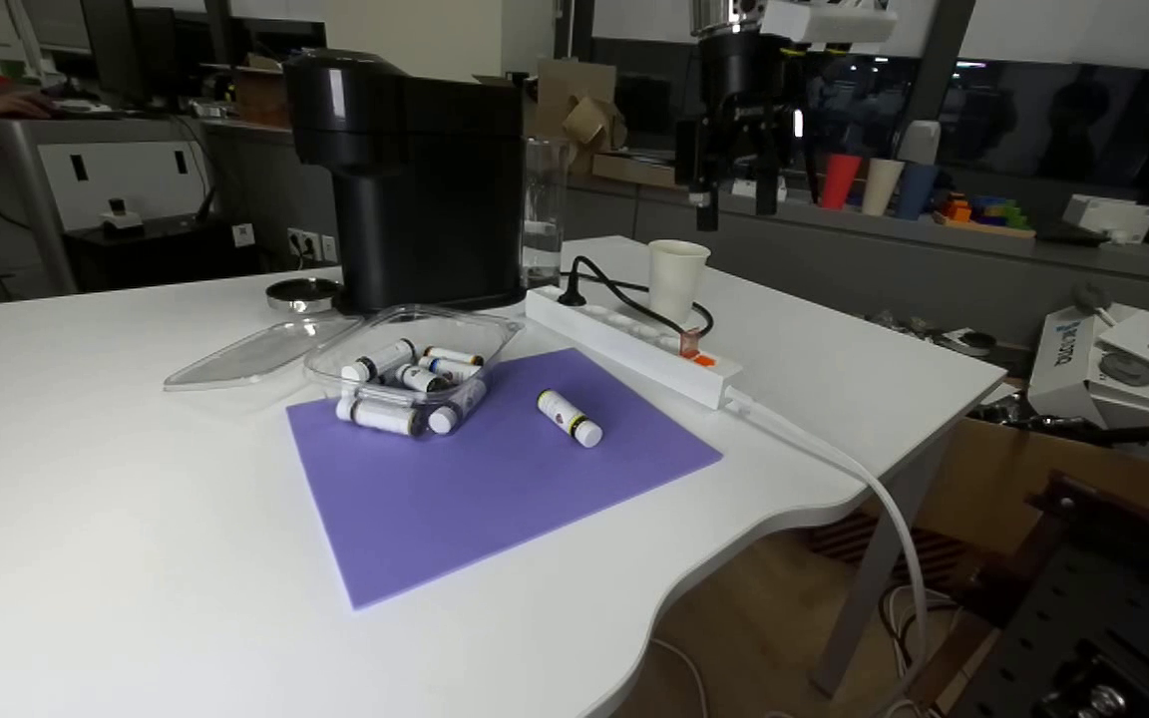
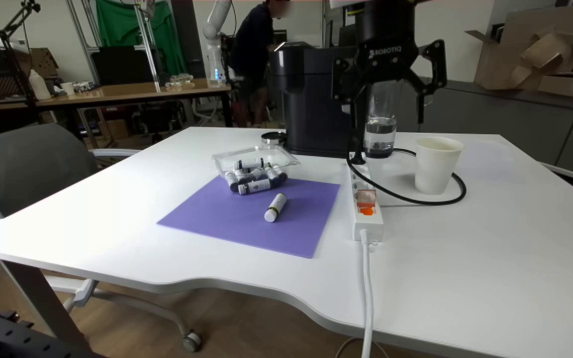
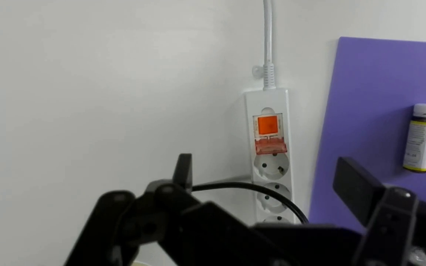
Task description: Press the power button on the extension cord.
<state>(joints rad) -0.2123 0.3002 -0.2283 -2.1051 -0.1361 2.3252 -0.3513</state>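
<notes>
The extension cord is a long white strip lying on the table in both exterior views and in the wrist view. The orange power button sits at its cable end, and also shows in both exterior views. A translucent red cover is flipped open beside it. A black plug stands in the strip's far end. My gripper is open and empty, high above the strip. In the wrist view its fingers lie either side of the sockets.
A white cup stands beside the strip, with a black cable looping around it. A purple mat holds a loose bottle and a clear tub of bottles. A black coffee machine and water-filled glass stand behind.
</notes>
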